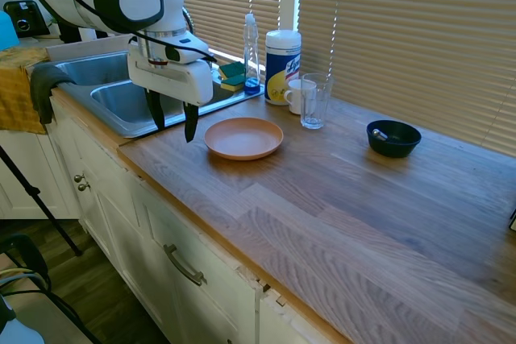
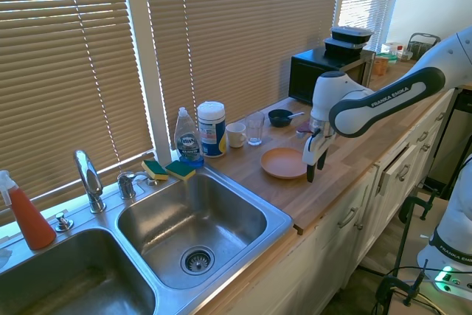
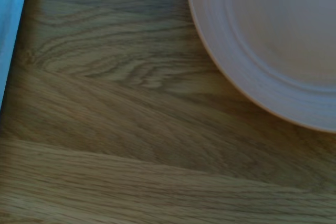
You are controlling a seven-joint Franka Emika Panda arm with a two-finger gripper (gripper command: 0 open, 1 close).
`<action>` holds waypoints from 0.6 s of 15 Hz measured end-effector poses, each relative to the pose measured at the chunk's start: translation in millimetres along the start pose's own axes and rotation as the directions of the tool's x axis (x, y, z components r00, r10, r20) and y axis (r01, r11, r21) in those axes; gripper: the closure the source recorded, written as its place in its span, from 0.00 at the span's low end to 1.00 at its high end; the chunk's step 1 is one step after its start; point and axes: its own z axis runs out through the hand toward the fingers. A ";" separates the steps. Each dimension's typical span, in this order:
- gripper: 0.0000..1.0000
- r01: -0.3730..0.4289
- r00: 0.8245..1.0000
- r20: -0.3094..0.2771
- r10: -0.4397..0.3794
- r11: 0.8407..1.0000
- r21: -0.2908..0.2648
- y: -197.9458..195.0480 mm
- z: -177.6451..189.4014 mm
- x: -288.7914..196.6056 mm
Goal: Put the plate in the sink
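Observation:
The salmon-orange plate lies flat and empty on the wooden counter, a short way from the sink's edge. Its rim fills one corner of the wrist view. My gripper hangs open just above the counter beside the plate, between it and the sink, toward the counter's front edge. Nothing is between the fingers and they do not touch the plate. The steel two-basin sink has a gooseneck faucet, and the basin nearest the plate is empty.
Behind the plate stand a dish soap bottle, a wipes canister, a white mug and a clear glass. A dark bowl sits further along. Sponges lie on the sink's back ledge. A yellow towel hangs over the counter's edge beside the far basin.

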 end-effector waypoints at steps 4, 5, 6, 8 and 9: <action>0.00 -0.015 1.000 -0.005 0.015 1.000 0.008 -0.7 -3.3 3.3; 0.00 -0.026 1.000 -0.010 0.026 1.000 0.016 1.2 -6.1 8.3; 0.00 -0.041 0.999 -0.015 0.041 0.999 0.026 5.2 -9.3 16.1; 0.00 -0.066 0.997 -0.028 0.068 0.997 0.050 18.4 -17.7 38.1; 0.00 -0.074 0.996 -0.034 0.077 0.995 0.060 26.3 -22.3 51.8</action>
